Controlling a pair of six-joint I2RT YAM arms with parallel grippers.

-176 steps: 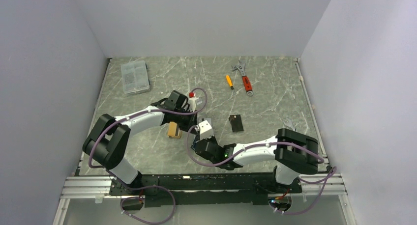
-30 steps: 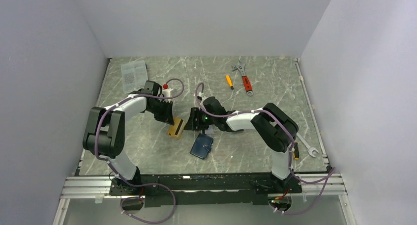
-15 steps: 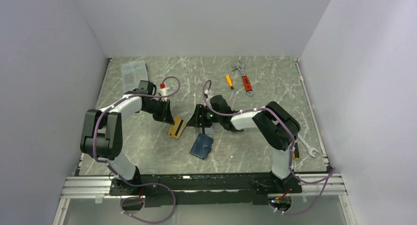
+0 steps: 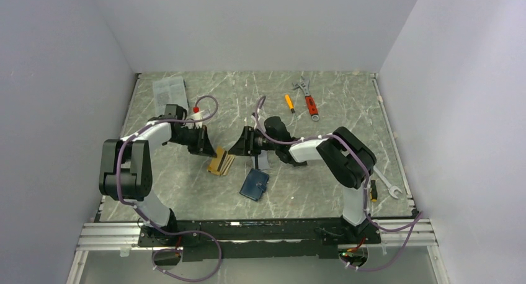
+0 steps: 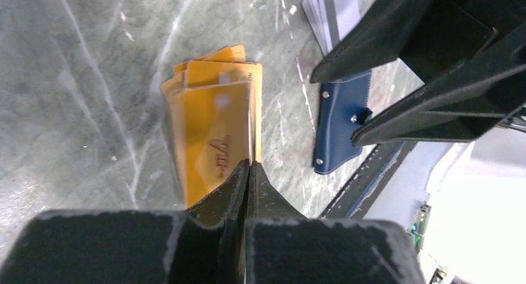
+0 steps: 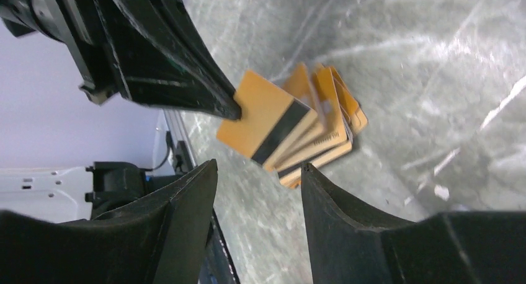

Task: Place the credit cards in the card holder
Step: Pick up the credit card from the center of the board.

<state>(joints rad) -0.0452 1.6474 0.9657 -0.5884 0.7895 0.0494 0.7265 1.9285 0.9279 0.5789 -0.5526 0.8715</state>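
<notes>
Several orange credit cards [image 4: 221, 164] lie fanned on the table; the right wrist view shows their black stripes [image 6: 310, 126]. My left gripper [image 5: 249, 165] is shut on the edge of the top orange card [image 5: 214, 135], which tilts up off the pile. Its fingertip [image 6: 231, 110] shows pinching that card's corner. My right gripper [image 6: 257, 165] hangs open just right of the pile, nothing between its fingers. The navy card holder [image 4: 254, 185] lies closed near the front, with a white-grey card [image 4: 263, 161] just behind it.
A clear plastic box [image 4: 169, 88] sits at the back left. An orange screwdriver [image 4: 289, 103] and a red adjustable wrench [image 4: 308, 100] lie at the back right. A steel wrench [image 4: 387, 186] lies by the right arm's base.
My left gripper has closed on the top card and drawn back to the left. The pile has spread into a fan. My right gripper has shifted slightly left and back.
</notes>
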